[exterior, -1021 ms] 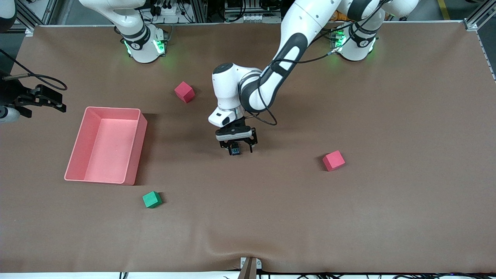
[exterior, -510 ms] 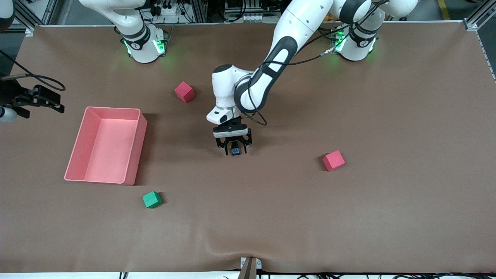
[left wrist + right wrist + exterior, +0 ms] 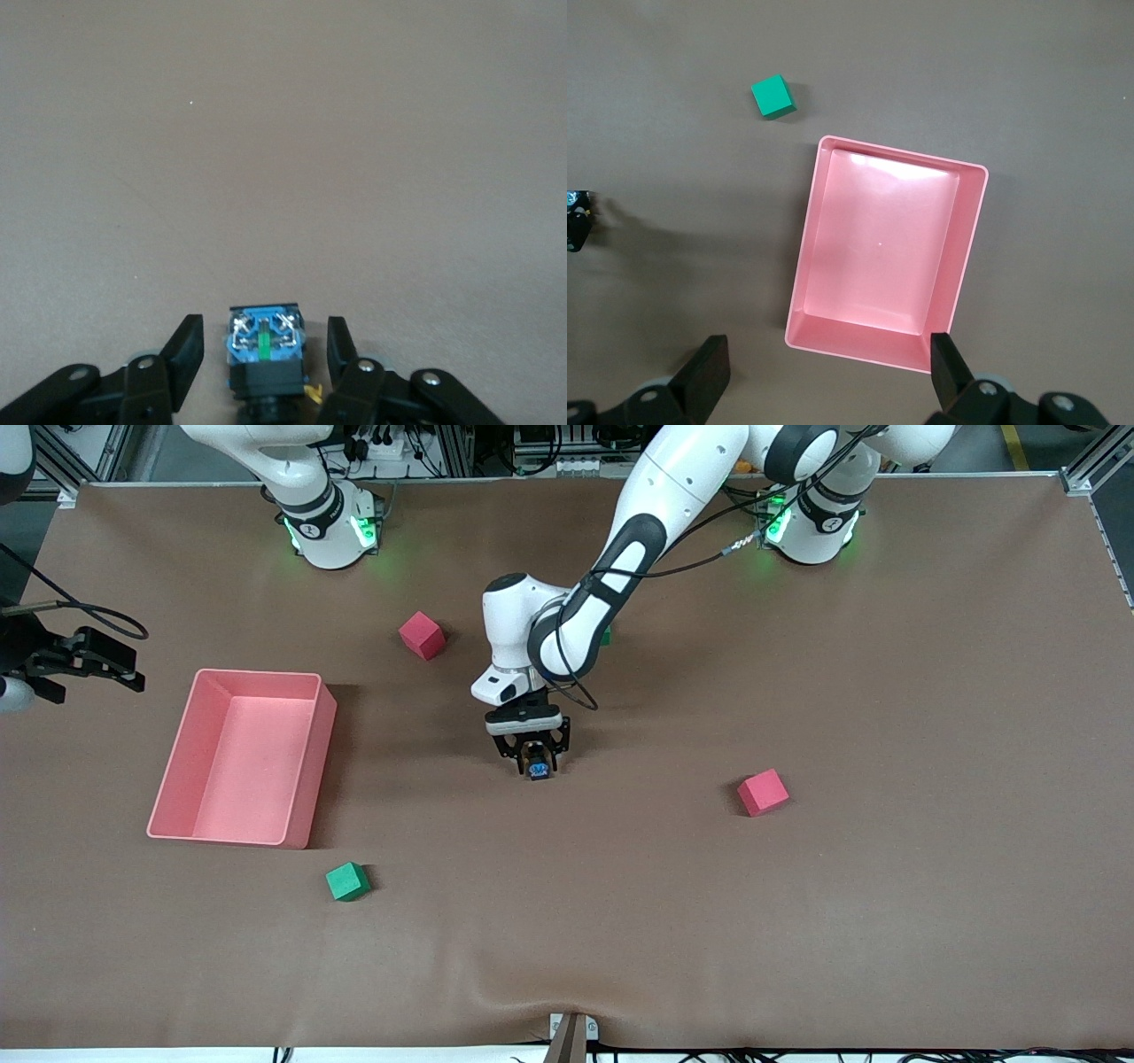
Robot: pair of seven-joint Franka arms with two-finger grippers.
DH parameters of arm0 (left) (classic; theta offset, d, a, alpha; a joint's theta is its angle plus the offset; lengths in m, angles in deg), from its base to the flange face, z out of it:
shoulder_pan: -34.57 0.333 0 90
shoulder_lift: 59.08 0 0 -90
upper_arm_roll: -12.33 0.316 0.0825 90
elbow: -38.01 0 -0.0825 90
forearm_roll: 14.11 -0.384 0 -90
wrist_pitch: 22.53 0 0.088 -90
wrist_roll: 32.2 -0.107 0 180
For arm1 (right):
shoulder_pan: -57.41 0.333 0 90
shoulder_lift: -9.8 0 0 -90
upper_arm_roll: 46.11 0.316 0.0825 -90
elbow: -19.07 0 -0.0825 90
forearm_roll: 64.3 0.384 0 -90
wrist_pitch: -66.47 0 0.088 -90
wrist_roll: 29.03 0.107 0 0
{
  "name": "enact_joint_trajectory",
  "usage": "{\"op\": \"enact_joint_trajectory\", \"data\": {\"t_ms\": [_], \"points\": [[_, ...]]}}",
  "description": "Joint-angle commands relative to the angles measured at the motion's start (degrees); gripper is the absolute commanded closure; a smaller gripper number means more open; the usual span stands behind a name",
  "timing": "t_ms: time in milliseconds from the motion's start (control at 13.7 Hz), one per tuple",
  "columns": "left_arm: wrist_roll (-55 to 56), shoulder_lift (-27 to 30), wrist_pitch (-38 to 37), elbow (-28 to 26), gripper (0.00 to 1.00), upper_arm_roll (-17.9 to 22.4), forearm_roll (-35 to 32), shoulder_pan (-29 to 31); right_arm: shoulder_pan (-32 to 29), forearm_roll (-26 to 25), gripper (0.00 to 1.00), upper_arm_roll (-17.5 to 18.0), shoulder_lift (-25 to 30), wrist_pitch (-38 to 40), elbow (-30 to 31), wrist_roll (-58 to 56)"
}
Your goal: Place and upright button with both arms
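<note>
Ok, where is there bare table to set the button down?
Bare cloth runs between the green cube and the red cube, nearer the camera than the left gripper, open around the button. It is crowded toward the pink bin, where the open right gripper waits.

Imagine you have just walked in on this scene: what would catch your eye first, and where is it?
First, the left gripper low at mid-table, its open fingers flanking the small button. Next, the empty pink bin toward the right arm's end, under the waiting right gripper. Then the scattered red cubes and a green cube.
</note>
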Motion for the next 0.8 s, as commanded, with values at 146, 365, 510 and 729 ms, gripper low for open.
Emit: {"op": "enact_joint_trajectory", "data": {"t_ms": [146,365,510,729], "points": [[2.5,-0.6,0.0,0.9,0.38,0.9,-1.8,-0.9,-0.8,1.2,0.00,0.7,-0.2,0.0,-0.1,-0.1],[2.5,-0.2,-0.2,0.9,0.42,1.1,-1.7,-0.9,-0.7,1.7,0.00,0.7,0.0,0.5,-0.2,0.0],[2.7,-0.1,-1.6,0.9,0.43,1.0,-1.7,-0.9,-0.8,2.0,0.00,0.7,0.0,0.6,-0.2,0.0],[3.9,-0.2,-2.8,0.9,0.43,1.0,-1.7,-0.9,-0.7,3.6,0.00,0.7,-0.1,0.6,-0.2,0.0]]}}
